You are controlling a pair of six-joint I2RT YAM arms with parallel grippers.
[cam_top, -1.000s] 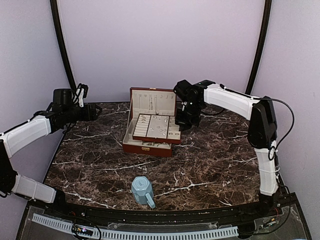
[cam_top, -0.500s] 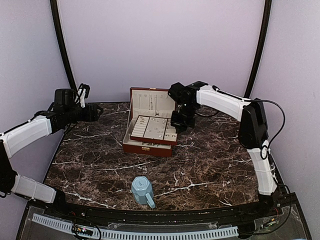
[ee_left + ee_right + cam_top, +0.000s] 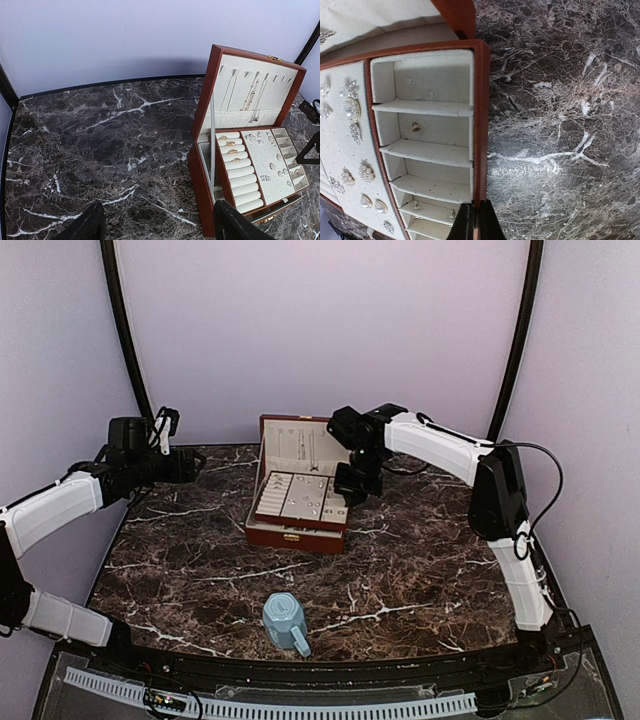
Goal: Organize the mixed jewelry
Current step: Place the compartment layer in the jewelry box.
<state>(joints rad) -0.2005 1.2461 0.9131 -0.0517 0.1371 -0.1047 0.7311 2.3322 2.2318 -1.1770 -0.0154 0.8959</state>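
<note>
The right gripper is clenched, its tips holding the right wall of the lift-out tray. The left gripper hangs released, well left of the box, holding nothing. The jewelry lies inside the box: pearl and stone pieces on the cream pad, tiny studs in the narrow compartments along the box's right side, and rings on the rolls at its left.

The likely trouble sits at that wall. A push or pull from closed tips could slide the box over the table or jolt its upright lid, and loose studs would hop between compartments or spill out. Shut tips cannot pick anything else. They must part before reaching in. The studs look small enough to slip a pinch.
</note>
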